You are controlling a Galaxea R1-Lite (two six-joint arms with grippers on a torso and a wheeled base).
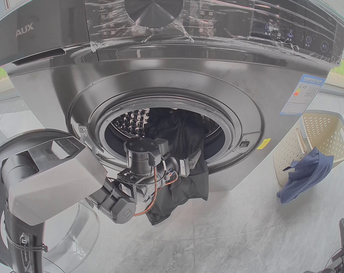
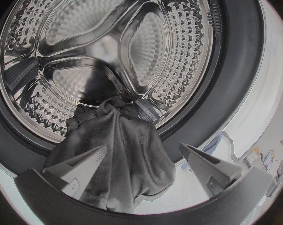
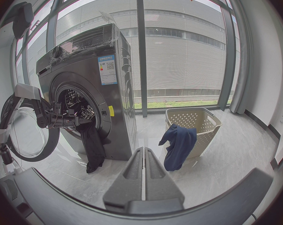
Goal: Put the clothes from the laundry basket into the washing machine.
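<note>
So the left hand sits spread apart at the washing machine mouth, black garment hanging half out of it. The right hand is pressed together, empty, and the blue garment is draped over the laundry basket rim.

Washing machine: brand lettering, energy label, yellow sticker.

Pale grey marbled floor tiles cover the room. Tall windows face a ribbed building and a grass strip.
</note>
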